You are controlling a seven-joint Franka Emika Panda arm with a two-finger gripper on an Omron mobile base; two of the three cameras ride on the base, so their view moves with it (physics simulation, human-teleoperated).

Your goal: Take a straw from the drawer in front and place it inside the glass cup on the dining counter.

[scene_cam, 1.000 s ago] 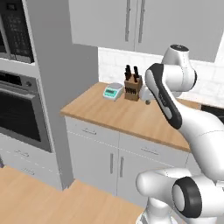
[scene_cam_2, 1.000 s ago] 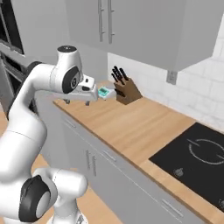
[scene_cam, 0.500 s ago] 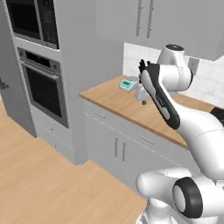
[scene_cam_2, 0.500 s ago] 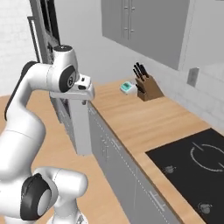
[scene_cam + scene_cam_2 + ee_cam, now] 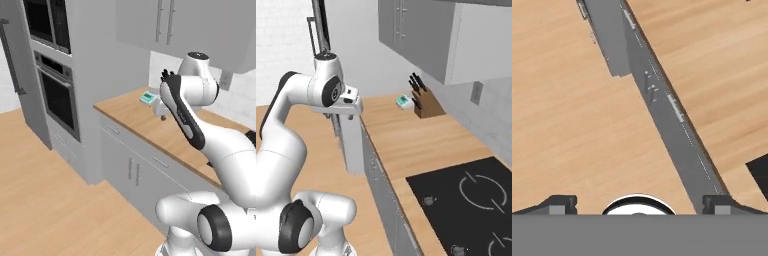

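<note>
In the left base view, an oven point(image 5: 57, 102) is being shown left of the wood counter point(image 5: 150, 122). In the right base view, a knife block point(image 5: 423, 102) and cooktop point(image 5: 476, 192) are being shown. In the hand view, the gripper point(image 5: 639, 204) is being held spread and empty above the closed drawer fronts point(image 5: 672, 107); the straw's place cannot be told.

Rendered home kitchen. Wooden bench point(image 5: 421, 142) sitting over grey cabinet fronts point(image 5: 131, 167), black cooktop point(image 5: 471, 200) lying inset at its near end, knife block point(image 5: 423, 102) standing at the far end by the wall, built-in oven point(image 5: 59, 97) standing left of the bench, wall cupboards point(image 5: 426, 32) hanging above, wood floor point(image 5: 55, 210) running below.
</note>
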